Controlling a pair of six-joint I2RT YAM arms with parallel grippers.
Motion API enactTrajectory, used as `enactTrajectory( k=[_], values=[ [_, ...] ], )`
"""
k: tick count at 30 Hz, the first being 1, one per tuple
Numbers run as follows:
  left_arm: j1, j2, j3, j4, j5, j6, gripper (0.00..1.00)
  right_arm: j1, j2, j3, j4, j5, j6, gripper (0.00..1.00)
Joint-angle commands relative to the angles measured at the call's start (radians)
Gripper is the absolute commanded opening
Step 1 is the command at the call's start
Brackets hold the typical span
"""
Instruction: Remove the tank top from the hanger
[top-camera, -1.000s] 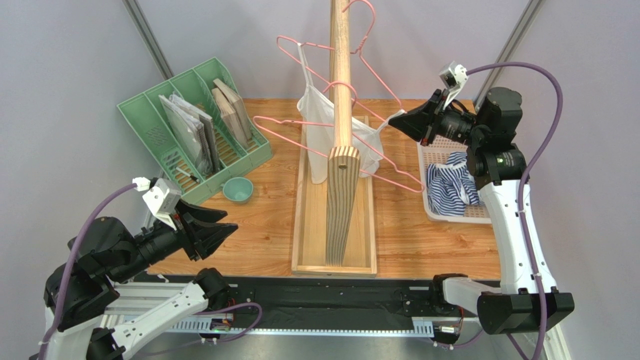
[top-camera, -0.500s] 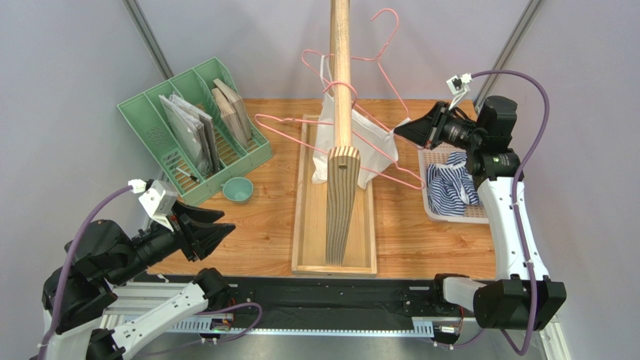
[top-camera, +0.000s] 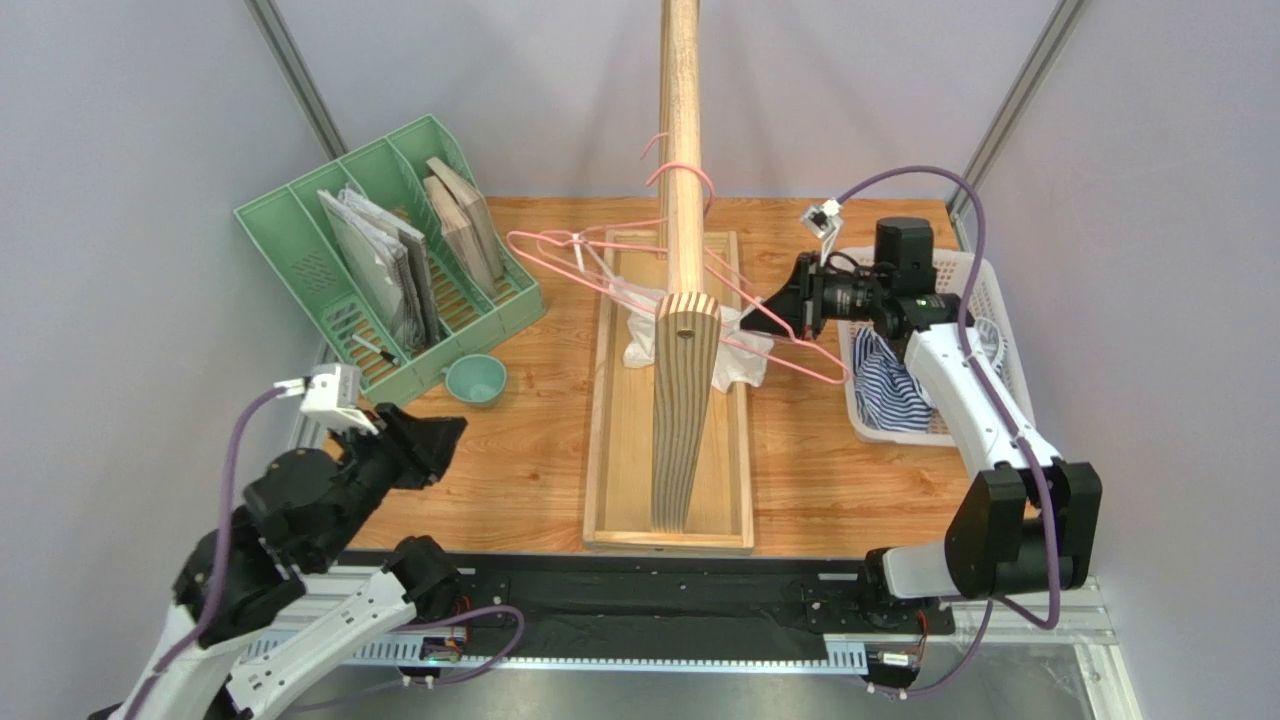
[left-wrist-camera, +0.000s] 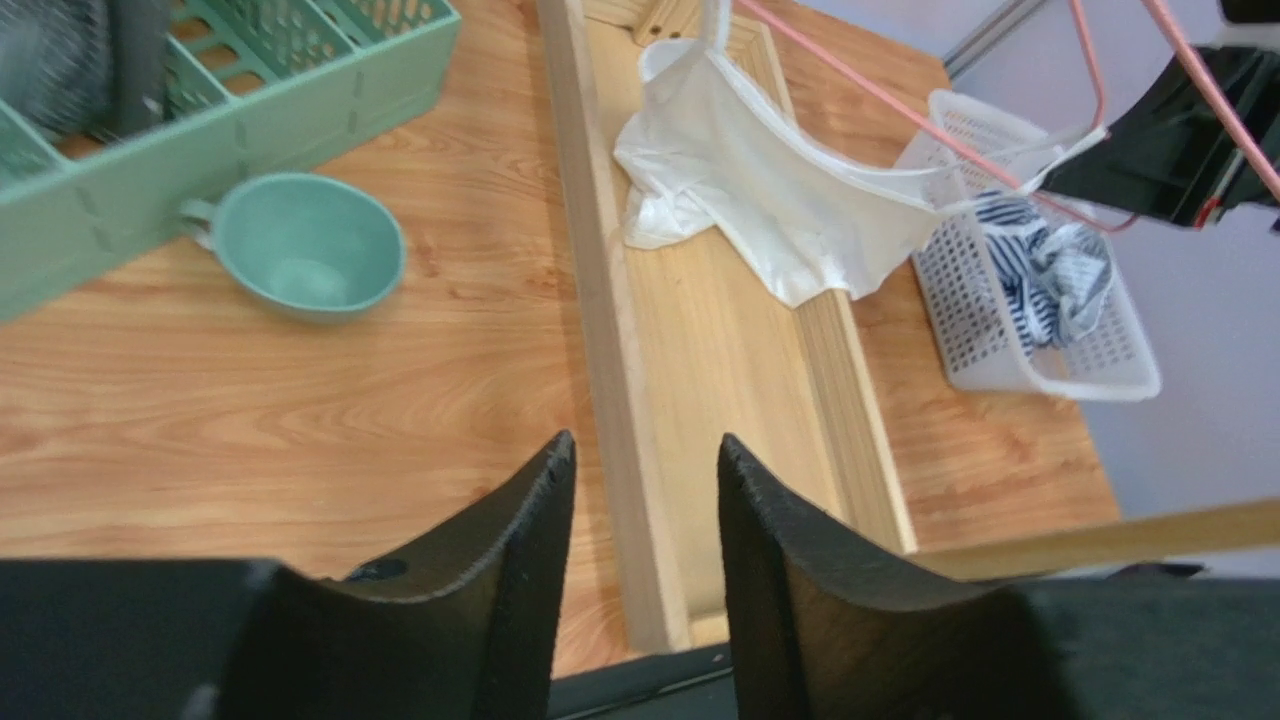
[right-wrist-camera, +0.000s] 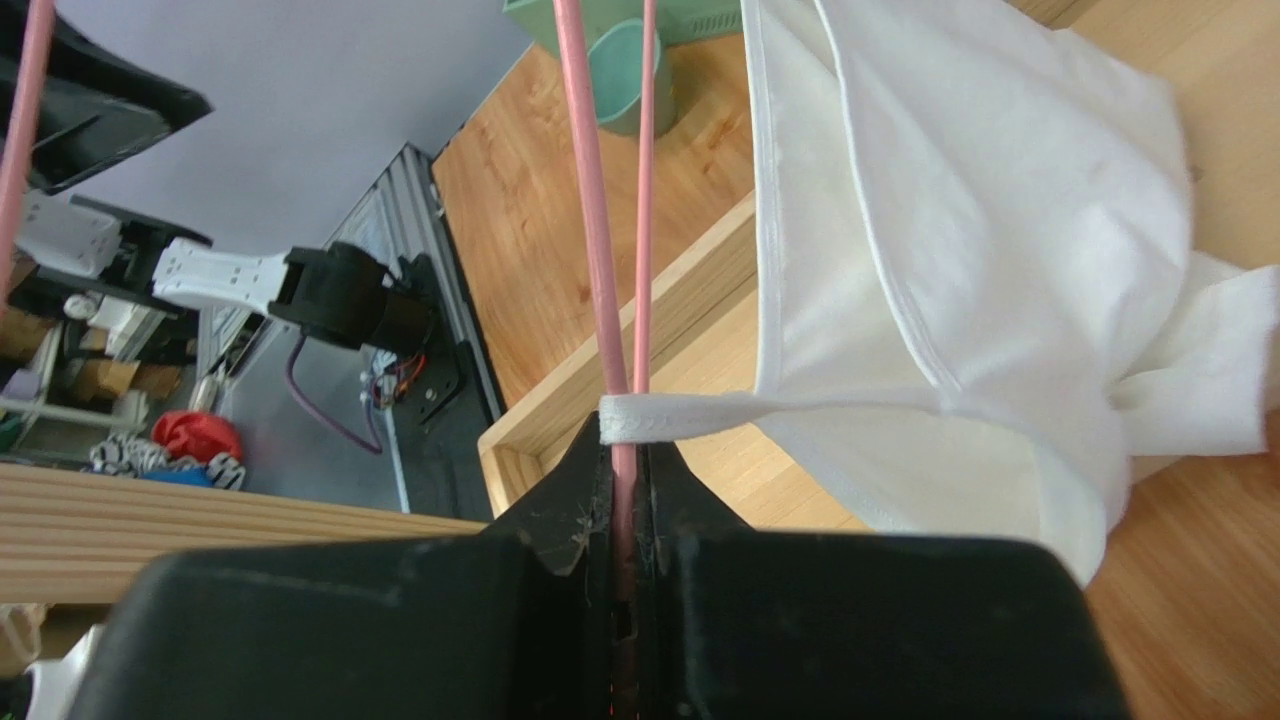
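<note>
The white tank top (top-camera: 741, 357) hangs over the wooden stand's base, both straps still looped round the pink wire hanger (top-camera: 571, 249). The hanger leans low across the upright rail (top-camera: 684, 360). My right gripper (top-camera: 756, 318) is shut on the hanger's wire just right of the rail. In the right wrist view the wire runs between the closed jaws (right-wrist-camera: 621, 458), with the tank top's (right-wrist-camera: 992, 225) strap wrapped right at the fingertips. My left gripper (top-camera: 448, 437) hovers open and empty near the table's front left; in its wrist view (left-wrist-camera: 643, 447) the tank top (left-wrist-camera: 751, 180) lies far ahead.
A green file organizer (top-camera: 376, 255) stands at the back left with a teal cup (top-camera: 475, 378) before it. A white basket (top-camera: 995, 308) holding striped cloth (top-camera: 894, 383) sits right of the stand, under my right arm. The stand's base tray (top-camera: 616, 503) runs down the middle.
My right gripper has come down and leftward with the hanger, so hanger and tank top were lowered towards the stand's base. The left arm shifted slightly, its jaws narrowing a little.
</note>
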Motion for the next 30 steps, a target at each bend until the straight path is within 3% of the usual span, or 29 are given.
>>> enactTrajectory(
  k=[1, 5, 8, 12, 17, 25, 30],
  values=[
    [0.004, -0.085, -0.235, 0.247, -0.03, -0.208, 0.43, 0.029, 0.004, -0.03, 0.081, -0.072, -0.057, 0.0],
    [0.002, -0.08, -0.439, 0.577, -0.021, -0.198, 0.43, 0.032, -0.027, -0.063, 0.075, -0.068, -0.056, 0.0],
    [0.002, -0.005, -0.483, 0.804, 0.025, -0.135, 0.5, 0.034, -0.042, -0.078, 0.067, -0.069, -0.059, 0.0],
    [0.057, 0.184, -0.382, 0.862, 0.128, -0.11, 0.62, 0.054, -0.036, -0.081, 0.069, -0.06, -0.056, 0.0],
    [0.177, 0.411, -0.27, 0.897, 0.367, -0.101, 0.62, 0.071, -0.024, -0.086, 0.055, -0.046, -0.067, 0.0],
    [0.332, 0.534, -0.407, 1.303, 0.53, -0.064, 0.6, 0.077, -0.024, -0.095, 0.056, -0.052, -0.067, 0.0],
    [0.363, 0.634, -0.401, 1.341, 0.536, -0.052, 0.55, 0.078, -0.026, -0.096, 0.058, -0.058, -0.091, 0.0]
  ],
)
